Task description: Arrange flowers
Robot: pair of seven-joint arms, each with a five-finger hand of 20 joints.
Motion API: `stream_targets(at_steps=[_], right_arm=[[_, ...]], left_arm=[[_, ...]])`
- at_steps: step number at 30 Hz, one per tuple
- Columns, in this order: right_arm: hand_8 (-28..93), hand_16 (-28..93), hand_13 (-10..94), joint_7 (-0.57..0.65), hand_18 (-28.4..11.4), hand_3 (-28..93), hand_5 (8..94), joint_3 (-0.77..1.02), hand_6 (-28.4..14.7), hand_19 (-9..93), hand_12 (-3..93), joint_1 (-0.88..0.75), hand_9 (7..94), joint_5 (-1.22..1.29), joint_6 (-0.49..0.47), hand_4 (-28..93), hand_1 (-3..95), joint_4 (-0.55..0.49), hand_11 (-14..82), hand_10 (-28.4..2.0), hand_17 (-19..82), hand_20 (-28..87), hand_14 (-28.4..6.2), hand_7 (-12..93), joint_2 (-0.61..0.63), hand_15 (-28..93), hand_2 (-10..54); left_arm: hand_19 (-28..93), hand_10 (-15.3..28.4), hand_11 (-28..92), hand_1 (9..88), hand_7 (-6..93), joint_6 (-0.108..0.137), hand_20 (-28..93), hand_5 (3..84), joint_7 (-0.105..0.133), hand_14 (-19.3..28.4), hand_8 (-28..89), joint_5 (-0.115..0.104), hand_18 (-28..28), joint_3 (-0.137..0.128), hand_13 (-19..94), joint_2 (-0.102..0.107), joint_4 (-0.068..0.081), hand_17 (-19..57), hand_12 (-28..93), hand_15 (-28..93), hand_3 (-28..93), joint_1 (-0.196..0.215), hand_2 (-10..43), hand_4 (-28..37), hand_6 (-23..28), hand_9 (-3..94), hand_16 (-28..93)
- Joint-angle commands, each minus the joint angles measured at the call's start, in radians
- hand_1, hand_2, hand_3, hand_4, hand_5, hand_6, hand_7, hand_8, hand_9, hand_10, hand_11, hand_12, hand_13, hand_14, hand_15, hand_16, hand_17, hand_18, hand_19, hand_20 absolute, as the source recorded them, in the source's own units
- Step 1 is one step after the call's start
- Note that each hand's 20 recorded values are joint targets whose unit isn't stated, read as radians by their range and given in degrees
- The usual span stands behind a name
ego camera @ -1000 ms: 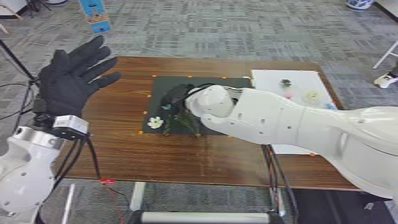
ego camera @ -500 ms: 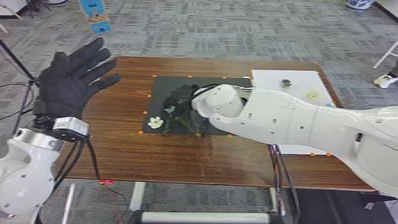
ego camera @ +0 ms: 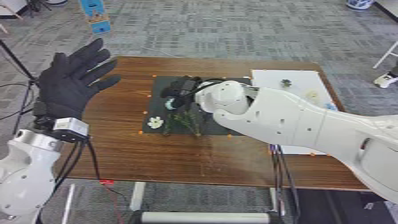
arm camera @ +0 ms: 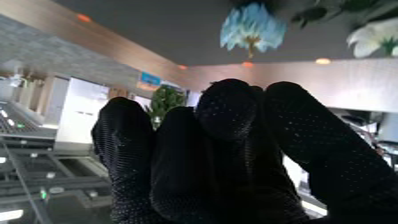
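In the head view, my right hand (ego camera: pixel 182 86) is over the far left part of the black mat (ego camera: pixel 213 131). Just nearer than it lies a light blue flower (ego camera: pixel 171 104). A white flower (ego camera: pixel 155 122) is at the mat's near left, beside green stems (ego camera: pixel 186 120). From the right wrist view, my right hand (arm camera: pixel 222 150) has fairly straight fingers with the thumb across them, nothing visibly held; the blue flower (arm camera: pixel 253 27), white flower (arm camera: pixel 377 37) and dark leaves (arm camera: pixel 311 15) are apart from the fingertips. My left hand (ego camera: pixel 71 82) is raised open beside the table's left edge.
A white board (ego camera: pixel 298 75) at the table's right carries a small dark flower (ego camera: pixel 286 83), a pale yellow one (ego camera: pixel 312 94) and something blue (ego camera: pixel 330 106). My right forearm crosses this board and part of the mat. Orange marks surround both.
My right hand has risen a little, uncovering more of the green stems and the blue flower. My left hand has hardly moved.
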Motion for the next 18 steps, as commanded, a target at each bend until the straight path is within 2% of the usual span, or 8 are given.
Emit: stream_targets(at_steps=[1,4,7,10,13,15,17,18], right_arm=[[-13,38,81,-0.007,-23.9,93,31.2,0.087,2.1,93,37.1,-0.034,76.0,-0.024,0.020,-1,20.8,-0.091,65.4,-11.8,48,66,-6.2,15,0.065,91,17.3],[-13,38,80,-0.017,-23.9,93,31.2,0.173,1.4,93,32.3,-0.103,75.7,-0.034,0.048,-5,19.2,-0.175,68.1,-12.0,48,66,-6.2,15,0.144,91,18.1],[-12,38,79,-0.041,-24.0,93,32.4,0.263,0.4,93,31.4,-0.183,74.8,-0.018,0.129,-7,18.6,-0.255,68.3,-12.2,46,64,-7.0,14,0.232,90,17.6],[-11,38,76,-0.047,-24.4,91,34.9,0.378,0.3,93,29.8,-0.279,72.5,0.064,0.199,-10,19.0,-0.333,65.7,-12.3,42,61,-7.9,14,0.318,89,15.5],[-11,37,73,-0.031,-24.5,88,40.4,0.509,0.3,93,27.2,-0.391,69.4,0.105,0.256,-15,18.9,-0.404,56.0,-12.2,39,58,-9.0,14,0.390,89,9.4],[-11,37,73,-0.020,-24.5,87,42.7,0.634,0.3,93,26.9,-0.506,68.7,0.119,0.258,-18,19.3,-0.455,48.7,-12.1,39,57,-9.2,14,0.414,89,7.8],[-10,36,72,-0.023,-24.5,83,47.4,0.728,-0.2,93,24.1,-0.602,67.4,0.155,0.283,-21,20.0,-0.490,31.7,-11.9,38,57,-9.5,15,0.432,89,4.2],[-11,36,72,-0.023,-24.4,83,48.0,0.762,-0.3,93,23.3,-0.643,66.7,0.177,0.306,-21,20.6,-0.501,28.3,-11.8,38,56,-9.6,15,0.438,89,4.3]], left_arm=[[42,11.5,13,21.8,13.9,0.006,0,28.6,-0.003,14.7,-8,0.001,26.4,-0.009,20,-0.030,-0.016,-9.4,16,14,63,0.032,-2.8,-28.3,3.1,24.4,4],[43,11.5,13,21.7,13.9,0.012,0,28.6,-0.012,14.7,-8,-0.001,26.3,-0.015,20,-0.043,-0.016,-9.4,16,14,63,0.043,-2.9,-28.3,3.1,24.4,4],[43,11.4,13,21.5,14.0,0.018,0,28.6,-0.013,14.7,-8,0.000,26.4,-0.038,20,-0.055,-0.028,-9.4,16,14,63,0.075,-3.0,-28.3,3.1,24.5,4],[43,11.4,13,21.2,14.0,0.024,0,28.6,-0.019,14.6,-8,0.000,26.4,-0.052,20,-0.064,-0.030,-9.4,16,14,64,0.103,-3.3,-28.3,3.2,24.4,4],[43,11.2,13,21.2,13.9,0.035,0,28.5,-0.031,14.6,-8,0.010,26.5,-0.074,20,-0.082,-0.034,-9.4,16,14,64,0.138,-4.4,-28.3,3.1,23.8,4],[43,11.0,13,21.2,13.9,0.054,0,28.0,-0.033,14.5,-8,0.017,26.7,-0.103,19,-0.103,-0.054,-9.3,16,13,64,0.198,-5.3,-28.3,2.9,22.8,4],[43,10.4,12,21.7,13.9,0.075,0,27.3,-0.047,14.5,-8,0.031,27.0,-0.128,18,-0.128,-0.069,-9.5,16,13,64,0.243,-6.4,-28.3,2.8,21.0,4],[43,10.3,12,21.8,13.9,0.096,0,26.8,-0.046,14.5,-8,0.027,27.1,-0.134,17,-0.138,-0.077,-9.7,16,12,63,0.261,-6.7,-28.3,2.8,20.1,4]])
